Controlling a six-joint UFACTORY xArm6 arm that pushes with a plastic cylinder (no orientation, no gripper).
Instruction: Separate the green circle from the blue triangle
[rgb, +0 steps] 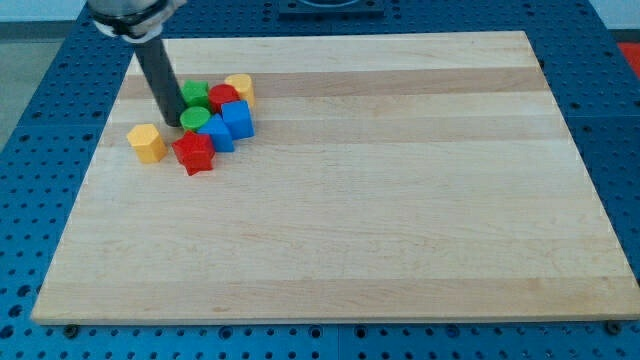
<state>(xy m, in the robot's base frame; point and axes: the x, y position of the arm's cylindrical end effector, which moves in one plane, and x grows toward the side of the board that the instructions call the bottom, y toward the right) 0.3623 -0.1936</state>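
Note:
My tip (172, 121) rests on the wooden board (360, 200) at the left edge of a tight cluster of blocks near the view's top left. The green circle (195, 121) sits just right of the tip, touching or nearly touching it. A blue block (219, 134), which looks like the triangle, lies against the green circle's right side. A second blue block (238, 117) is beside it, further right.
A second green block (195, 93), a red block (222, 97) and a yellow block (240, 88) form the cluster's top. A red star (194, 153) lies just below the green circle. A yellow hexagon (146, 143) stands apart at the left.

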